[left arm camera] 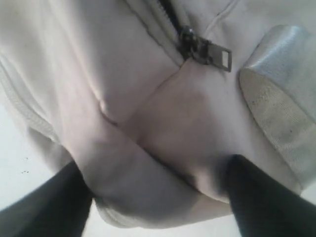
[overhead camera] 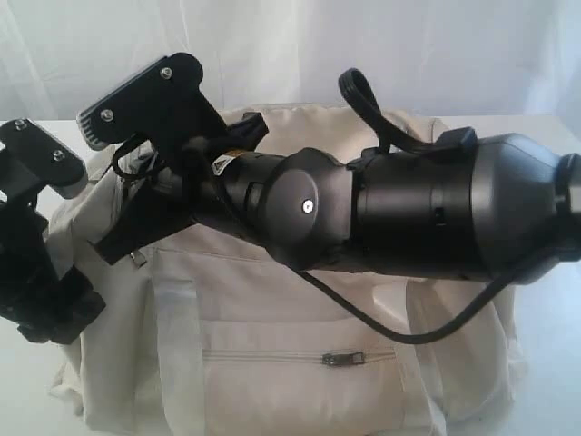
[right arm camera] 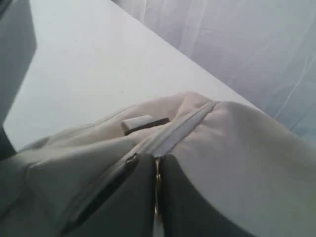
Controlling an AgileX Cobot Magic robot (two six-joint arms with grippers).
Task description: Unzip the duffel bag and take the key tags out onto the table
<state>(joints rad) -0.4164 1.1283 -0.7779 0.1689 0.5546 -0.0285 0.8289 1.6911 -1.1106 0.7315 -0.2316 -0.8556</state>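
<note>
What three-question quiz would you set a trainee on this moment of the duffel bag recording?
1. True or false: the right arm reaches across the duffel bag.
2. The right hand is: A wide open; B shut; C out of view.
3. What does the left hand straddle?
Key: 1 true; 2 B; 3 a fold of the duffel bag's fabric.

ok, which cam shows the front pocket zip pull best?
Exterior view: the front pocket zip pull lies in plain sight on the duffel bag, below the right arm. Neither wrist view shows that pocket.
</note>
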